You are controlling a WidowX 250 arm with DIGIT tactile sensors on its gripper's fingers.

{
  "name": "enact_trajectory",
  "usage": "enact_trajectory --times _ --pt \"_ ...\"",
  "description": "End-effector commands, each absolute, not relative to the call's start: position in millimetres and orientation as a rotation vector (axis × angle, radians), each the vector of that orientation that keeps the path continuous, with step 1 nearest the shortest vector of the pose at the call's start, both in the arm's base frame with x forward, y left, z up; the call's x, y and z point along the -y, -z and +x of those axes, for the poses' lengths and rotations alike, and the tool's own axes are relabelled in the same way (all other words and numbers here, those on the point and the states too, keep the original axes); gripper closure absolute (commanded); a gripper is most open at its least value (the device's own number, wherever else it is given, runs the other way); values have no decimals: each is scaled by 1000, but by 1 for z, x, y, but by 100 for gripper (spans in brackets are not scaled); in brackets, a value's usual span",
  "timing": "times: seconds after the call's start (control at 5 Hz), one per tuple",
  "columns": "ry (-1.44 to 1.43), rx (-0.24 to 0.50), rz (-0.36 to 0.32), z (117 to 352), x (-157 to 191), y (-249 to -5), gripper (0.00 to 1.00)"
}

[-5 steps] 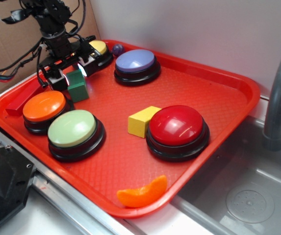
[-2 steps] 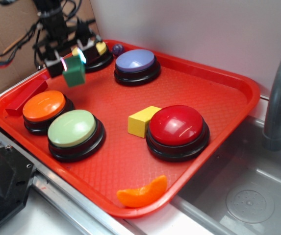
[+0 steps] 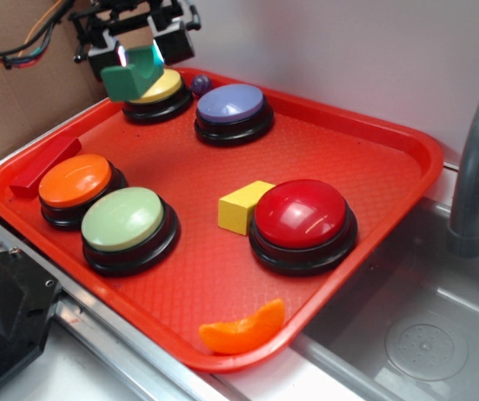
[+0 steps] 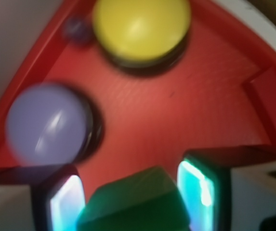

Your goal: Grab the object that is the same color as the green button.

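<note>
The dark green arch-cut block (image 3: 133, 75) hangs in the air above the tray's far left corner, tilted, with my gripper (image 3: 139, 55) shut on it. Through the wrist camera the same green block (image 4: 135, 202) fills the gap between the two glowing fingers (image 4: 198, 185) of my gripper (image 4: 133, 192). The pale green button (image 3: 124, 219) on its black base sits near the tray's front left edge, well below and in front of the lifted block.
On the red tray (image 3: 373, 150) stand a yellow button (image 3: 157, 92) right under the block, a purple button (image 3: 231, 106), an orange button (image 3: 75, 181) and a red button (image 3: 301, 215). A yellow cube (image 3: 241, 205), red bar (image 3: 43, 166), orange slice (image 3: 243, 330) and small purple ball (image 3: 201, 83) lie around. A sink and faucet (image 3: 473, 167) are at right.
The gripper has risen from the tray floor with the green block in it and shifted toward the far side, over the yellow button. The block now hangs tilted.
</note>
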State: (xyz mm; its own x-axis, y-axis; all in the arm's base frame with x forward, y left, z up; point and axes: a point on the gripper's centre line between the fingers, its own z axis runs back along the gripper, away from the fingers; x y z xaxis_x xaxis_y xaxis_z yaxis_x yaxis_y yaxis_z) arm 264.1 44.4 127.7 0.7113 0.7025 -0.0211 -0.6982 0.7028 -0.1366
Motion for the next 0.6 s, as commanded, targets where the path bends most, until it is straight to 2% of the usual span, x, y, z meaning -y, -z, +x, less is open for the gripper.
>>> enact_trajectory --times 0.0,0.2,0.4 --pt "-454 163 -116 244 -5 -177 100" --pt "-387 207 -90 235 12 -169 100" --pt "-352 220 -91 232 9 -164 100"
